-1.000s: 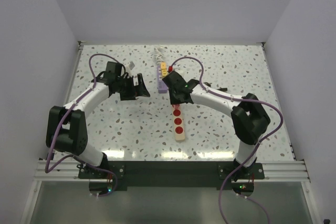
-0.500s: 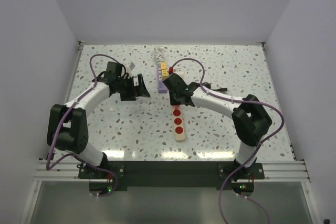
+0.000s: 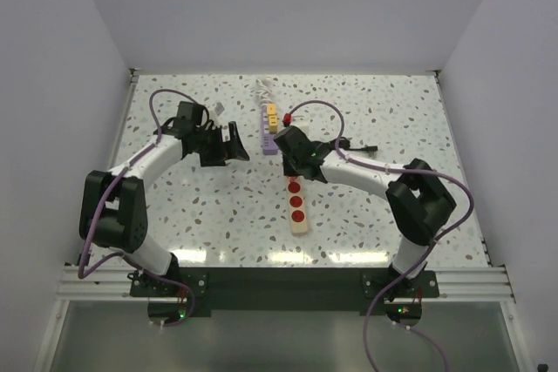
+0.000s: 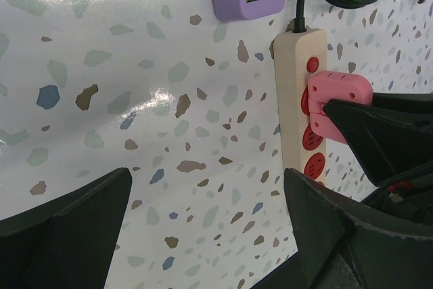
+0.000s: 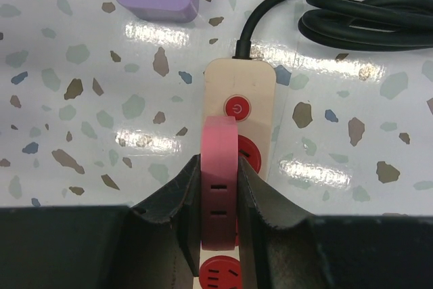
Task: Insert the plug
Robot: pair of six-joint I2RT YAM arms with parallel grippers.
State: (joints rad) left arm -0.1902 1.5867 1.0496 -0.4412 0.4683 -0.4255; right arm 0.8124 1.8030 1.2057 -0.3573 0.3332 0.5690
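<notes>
The pink plug (image 5: 220, 187) is clamped upright between the fingers of my right gripper (image 5: 220, 167), which is shut on it. It hangs over the cream power strip (image 5: 240, 93), just in front of the red switch and above the first red socket (image 5: 249, 155). I cannot tell whether it touches that socket. In the left wrist view the plug (image 4: 338, 96) sits against the side of the strip (image 4: 292, 79). From above, the right gripper (image 3: 295, 172) covers the strip's (image 3: 299, 215) far end. My left gripper (image 3: 235, 147) stands open and empty over bare table, to the left of the strip.
A purple USB charger (image 3: 270, 142) lies just beyond the strip, with a yellow piece (image 3: 271, 113) behind it. The strip's black cable (image 5: 352, 18) coils off to the right. The table has white walls on three sides.
My right gripper has stayed with the plug over the strip's far end. The left arm has barely moved.
</notes>
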